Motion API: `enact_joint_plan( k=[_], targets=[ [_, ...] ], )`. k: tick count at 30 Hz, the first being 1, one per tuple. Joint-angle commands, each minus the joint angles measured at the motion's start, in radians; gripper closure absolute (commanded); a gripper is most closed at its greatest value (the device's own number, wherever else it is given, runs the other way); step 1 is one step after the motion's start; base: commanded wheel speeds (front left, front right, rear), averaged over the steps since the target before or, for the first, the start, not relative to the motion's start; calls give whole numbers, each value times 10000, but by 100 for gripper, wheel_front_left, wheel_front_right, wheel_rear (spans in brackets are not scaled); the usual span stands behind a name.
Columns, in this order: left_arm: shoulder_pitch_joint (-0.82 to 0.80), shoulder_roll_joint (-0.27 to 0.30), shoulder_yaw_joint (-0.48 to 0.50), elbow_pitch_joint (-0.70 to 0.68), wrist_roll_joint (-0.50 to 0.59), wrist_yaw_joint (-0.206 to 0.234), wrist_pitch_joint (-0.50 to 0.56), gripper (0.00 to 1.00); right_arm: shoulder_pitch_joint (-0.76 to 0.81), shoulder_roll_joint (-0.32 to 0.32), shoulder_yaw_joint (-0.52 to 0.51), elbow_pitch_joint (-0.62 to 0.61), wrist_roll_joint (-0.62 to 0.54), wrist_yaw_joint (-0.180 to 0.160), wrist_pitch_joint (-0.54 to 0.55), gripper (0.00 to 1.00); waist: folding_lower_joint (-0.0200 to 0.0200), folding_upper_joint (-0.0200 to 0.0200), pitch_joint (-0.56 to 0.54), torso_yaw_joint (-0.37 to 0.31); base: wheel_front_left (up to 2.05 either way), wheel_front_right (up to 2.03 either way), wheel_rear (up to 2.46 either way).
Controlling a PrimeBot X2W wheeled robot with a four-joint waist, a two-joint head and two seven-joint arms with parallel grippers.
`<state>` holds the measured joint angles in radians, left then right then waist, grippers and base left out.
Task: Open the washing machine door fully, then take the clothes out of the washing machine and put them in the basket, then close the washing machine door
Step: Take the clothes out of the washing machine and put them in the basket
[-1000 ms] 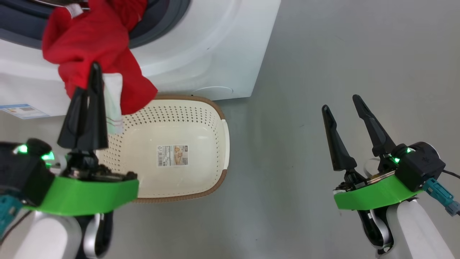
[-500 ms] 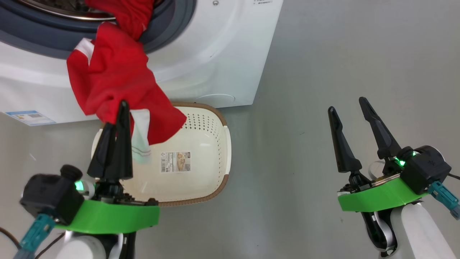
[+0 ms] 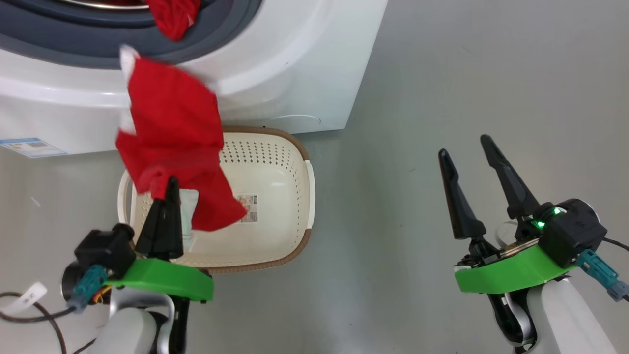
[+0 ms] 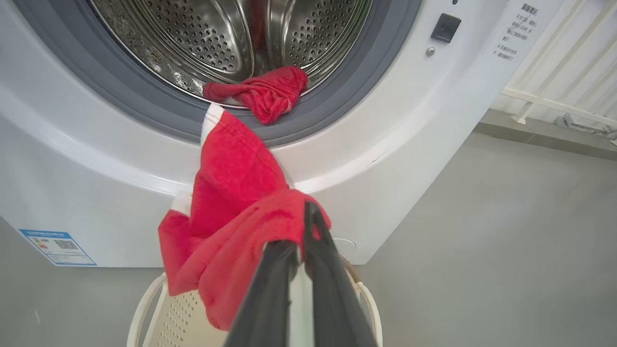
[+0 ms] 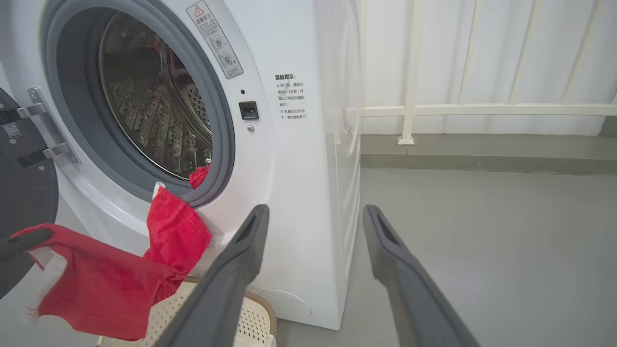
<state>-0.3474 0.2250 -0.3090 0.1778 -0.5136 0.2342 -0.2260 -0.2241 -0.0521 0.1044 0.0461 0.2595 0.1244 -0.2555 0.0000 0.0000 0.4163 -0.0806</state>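
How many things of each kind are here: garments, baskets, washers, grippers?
Garments: 2, one held by the left gripper, one at the drum
Basket: 1
Washer: 1
Grippers: 2, with the right gripper open
Total: 6

Left tool (image 4: 295,231) was clamped on a red cloth (image 4: 226,231), fingers pressed together! The cloth hung above the basket (image 4: 144,313), its white-edged end stretched up across the washer's (image 4: 395,135) grey ring (image 4: 347,86). A second red bundle (image 4: 262,94) lay on the drum (image 4: 207,43) lip, spilling onto that ring. A blue label (image 4: 58,246) sat at the washer's lower left.
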Motion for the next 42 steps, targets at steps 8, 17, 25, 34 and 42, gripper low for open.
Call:
enact_joint_plan(
  k=[8, 17, 25, 34, 42],
  targets=[
    [-1272, -368, 636, 2531, -80, -837, -341, 100, -137, 19, 378, -148, -22, 63, -63, 0, 0, 0, 525, -227, 0, 0, 0],
    [-2576, -841, 1247, 5059, 156, -1473, -355, 100, -387, 19, 616, -118, 59, 63, -63, 0, 0, 0, 1193, -547, 0, 0, 0],
    [-3632, -867, 1722, 7209, 313, -1745, -357, 100, -732, 19, 863, -149, 236, 63, -63, 0, 0, 0, 1895, -963, 0, 0, 0],
    [-4396, -708, 1991, 8833, 459, -1896, -357, 100, -1017, 19, 997, -185, 369, 63, -63, 0, 0, 0, 2515, -1262, 0, 0, 0],
    [-5036, -639, 2197, 10211, 335, -1957, -356, 14, -1186, 19, 1075, -189, 439, 63, -63, 0, 0, 0, 2922, -1397, 0, 0, 0]
  ],
)
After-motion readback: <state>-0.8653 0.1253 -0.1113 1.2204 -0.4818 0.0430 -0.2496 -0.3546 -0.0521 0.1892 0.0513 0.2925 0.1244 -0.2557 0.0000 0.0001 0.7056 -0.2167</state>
